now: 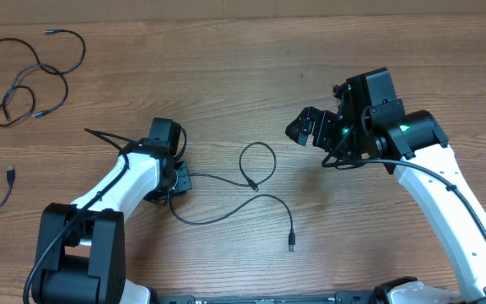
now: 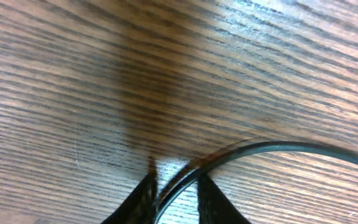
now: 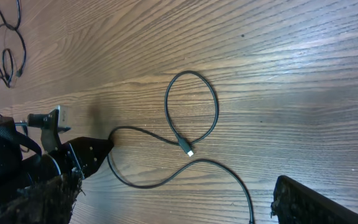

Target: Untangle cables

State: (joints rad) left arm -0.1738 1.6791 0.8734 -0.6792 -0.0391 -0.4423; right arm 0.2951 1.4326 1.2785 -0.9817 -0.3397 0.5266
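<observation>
One thin black cable (image 1: pixel 226 180) lies mid-table, curled into a loop (image 1: pixel 272 160), with one plug at the loop's front edge and the other plug end (image 1: pixel 291 245) toward the front. My left gripper (image 1: pixel 178 177) sits low on the cable's left stretch. In the left wrist view its two fingers (image 2: pixel 146 199) have closed in on the cable (image 2: pixel 278 146), which lies against the left finger. My right gripper (image 1: pixel 306 127) hovers open to the right of the loop, holding nothing. Its view looks down on the cable loop (image 3: pixel 216 112) and the left gripper (image 3: pixel 86 155).
More loose black cables (image 1: pixel 36 72) sprawl over the far left corner of the wooden table (image 1: pixel 226 76), also seen at the top left as cables (image 3: pixel 5 56) in the right wrist view. Another plug end (image 1: pixel 11 173) lies at the left edge.
</observation>
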